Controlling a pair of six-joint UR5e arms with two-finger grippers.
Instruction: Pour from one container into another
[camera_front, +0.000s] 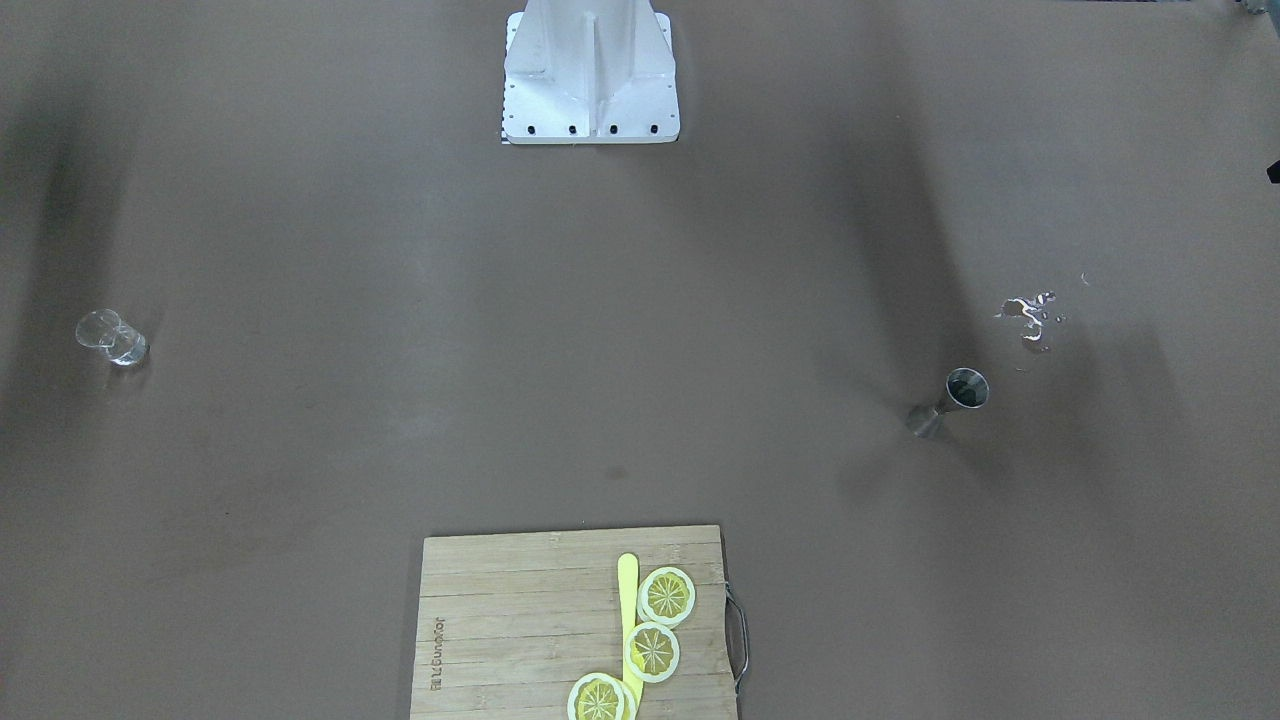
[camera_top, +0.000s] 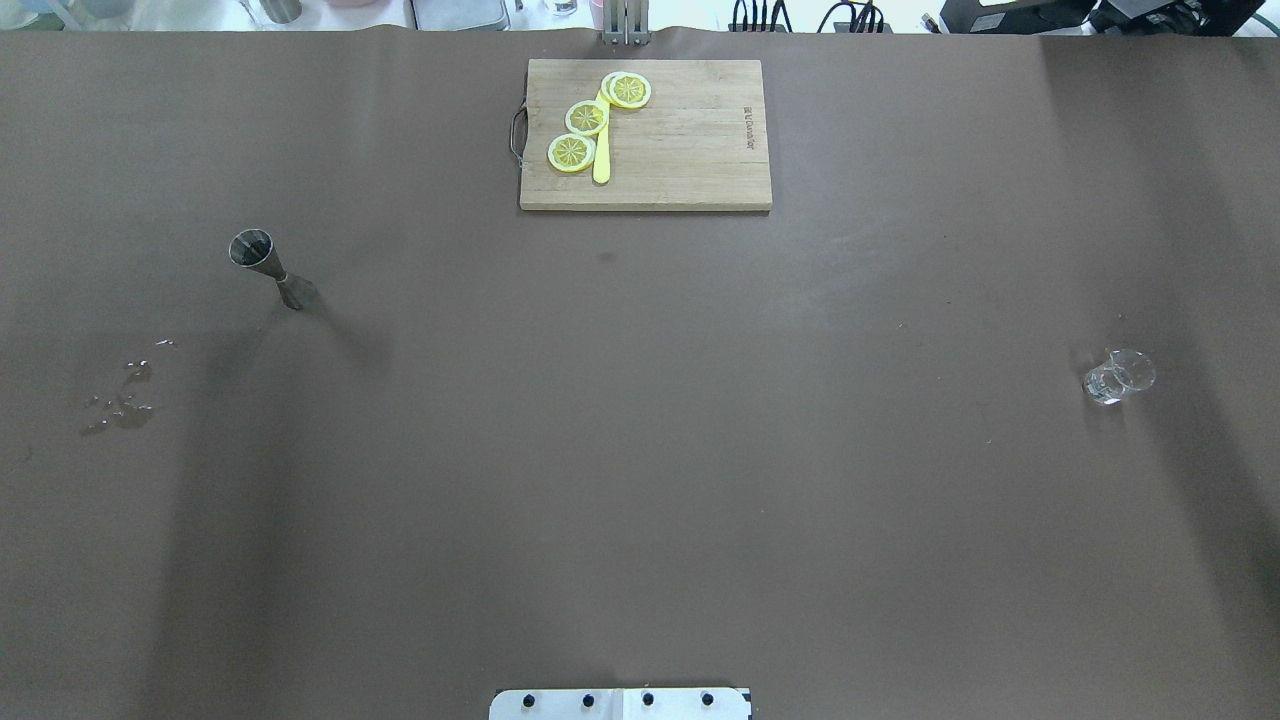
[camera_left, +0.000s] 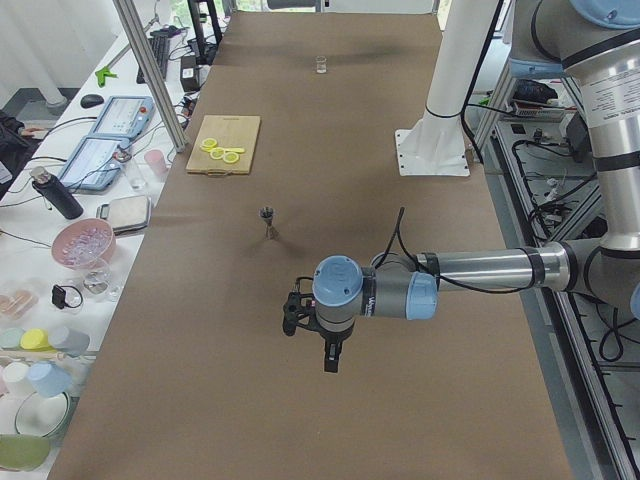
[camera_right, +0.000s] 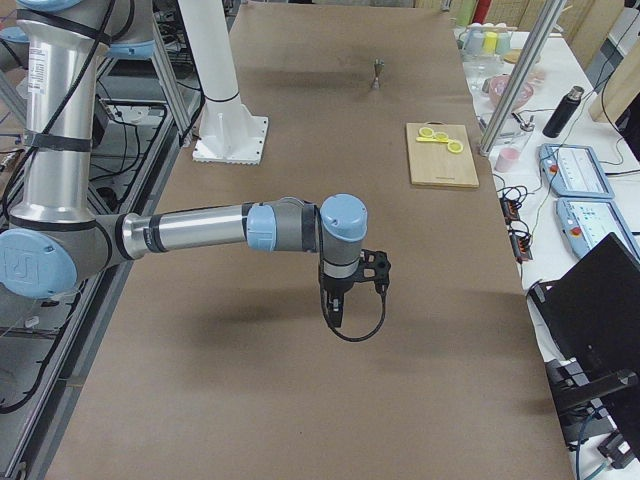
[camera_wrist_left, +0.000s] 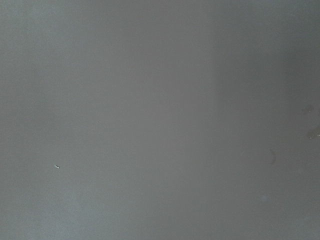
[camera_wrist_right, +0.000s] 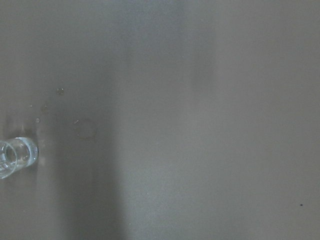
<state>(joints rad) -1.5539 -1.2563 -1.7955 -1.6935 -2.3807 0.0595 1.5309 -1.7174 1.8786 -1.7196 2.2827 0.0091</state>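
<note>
At the far left of the brown table (camera_top: 640, 450) we see a small puddle (camera_top: 120, 405) of scattered drops. Near it, a little towards the middle and the far edge, the metal measuring cup (camera_top: 268, 262) stands upright on its narrow end, mouth up. Its inside looks dark, and we cannot tell whether it holds anything.

The left pincer (camera_left: 331, 362) shows only in the left side view. It hangs point-down above bare table, well apart from the measuring cup, and we cannot tell whether its fingers are apart or together. Its wrist camera gives us nothing but plain table with a few faint marks at the right edge.

In the middle, at the far edge, lies a wooden board (camera_top: 690, 150) with a metal handle on its left end. On its left half three lemon slices (camera_top: 587, 117) sit in a slanting row beside a flat yellow stick (camera_top: 602, 160), touching it. The robot's white base (camera_top: 620, 703) is at the near edge.

Far to the right the small glass (camera_top: 1118, 376) stands upright and alone, clear throughout. The right wrist camera catches it at its left edge.

The right pincer (camera_right: 336, 315) shows only in the right side view, pointing down above bare table. We cannot tell its state either.
</note>
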